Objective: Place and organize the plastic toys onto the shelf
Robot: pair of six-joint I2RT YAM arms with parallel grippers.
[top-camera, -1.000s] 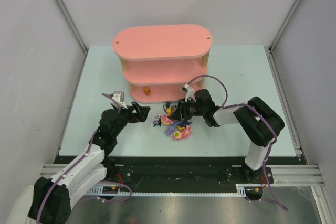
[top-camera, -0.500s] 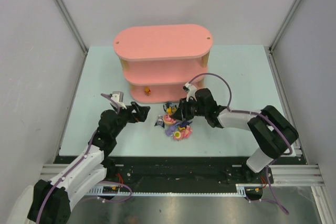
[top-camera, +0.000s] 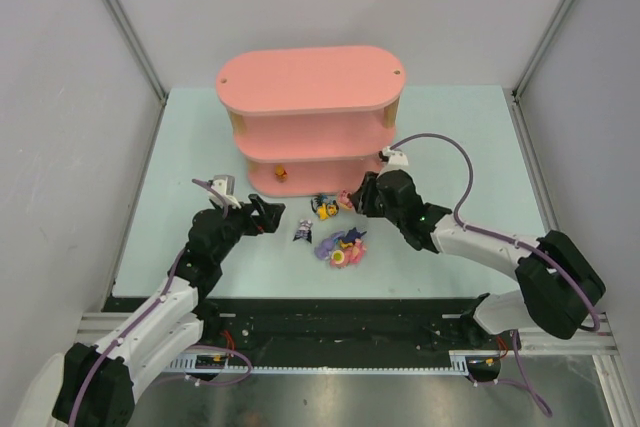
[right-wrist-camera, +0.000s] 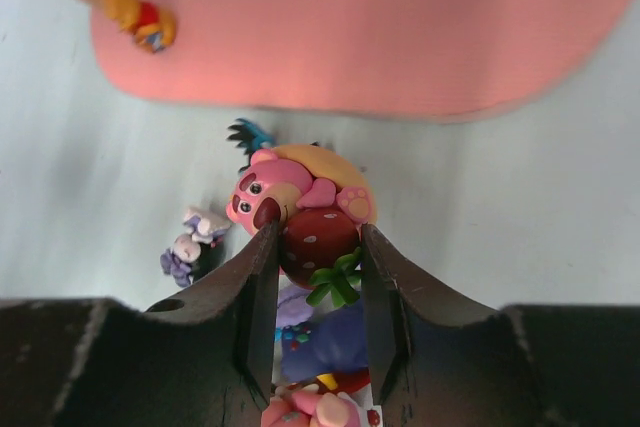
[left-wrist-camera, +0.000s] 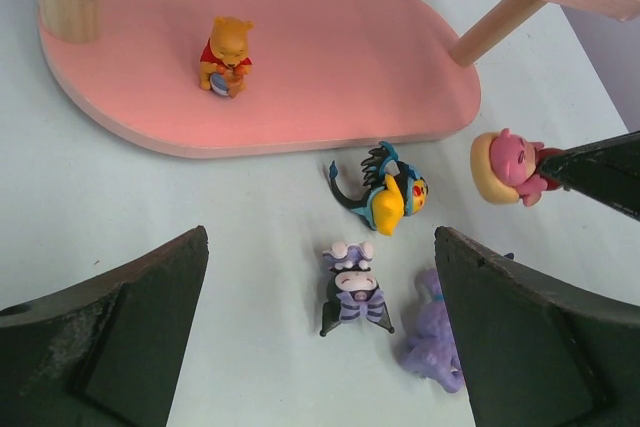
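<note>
The right pincer [right-wrist-camera: 318,247] is clenched on the red strawberry base of a pink figurine [right-wrist-camera: 290,192], held just in front of the shelf [top-camera: 310,82], near the rounded right end of its bottom board [left-wrist-camera: 330,77]. To my eye these toys are hard, glossy plastic and very light. They won't crush, but they are slick and lumpy and could twist or pop out of a narrow grip. The broad base looks the safest hold, since ears and tails offer little. The left pincer [top-camera: 270,213] hangs wide open and empty over the tabletop [top-camera: 450,147]. A purple-and-white figurine [left-wrist-camera: 352,287] lies below it and a black-and-yellow figurine [left-wrist-camera: 385,192] a little further on. A yellow bear [left-wrist-camera: 225,54] stands on the bottom board near its left end, well apart from the spot ahead. A wooden post [left-wrist-camera: 500,27] and the low middle board overhead crowd the way in. The remaining toys [top-camera: 345,245] sit heaped close under the right arm, easy to knock.
</note>
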